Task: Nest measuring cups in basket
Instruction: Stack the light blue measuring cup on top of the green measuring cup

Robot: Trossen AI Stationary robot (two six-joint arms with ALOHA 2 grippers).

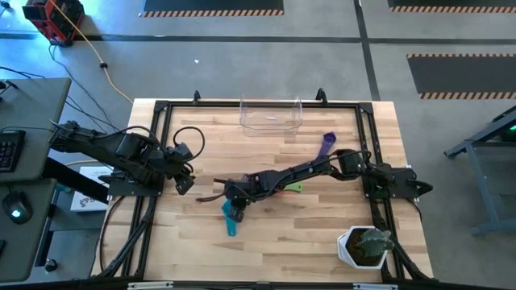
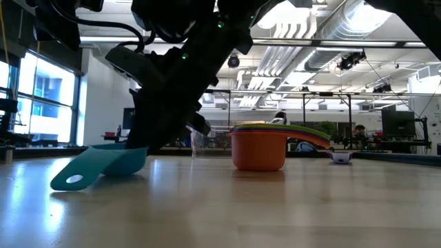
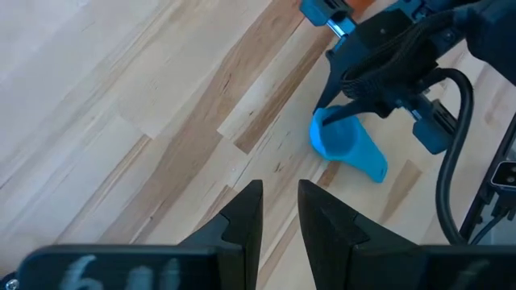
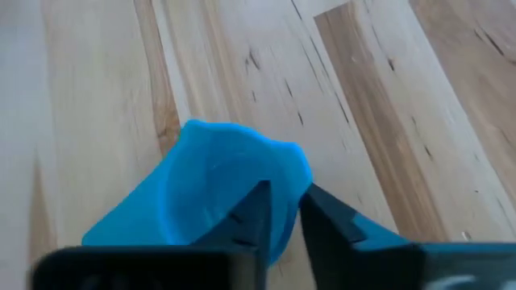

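Bright overhead ceiling lights, glare on table (image 2: 275,207), backlit silhouetted arm, blurred wrist close-up

The right arm (image 1: 310,171) reaches far across the table's middle, bent low. Its gripper (image 4: 280,211) points down, w/ fingers (image 4: 256,211) pinched close on the rim of the teal cup (image 4: 218,189). The left arm (image 1: 121,153) waits at the table's left edge. Its gripper (image 3: 279,211) hangs above the wood, fingers (image 3: 243,216) a bit apart, holding nothing.

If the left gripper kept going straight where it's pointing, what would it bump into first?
Probably just the bare wooden table. The left gripper points down at it; the teal cup sits off to one side.
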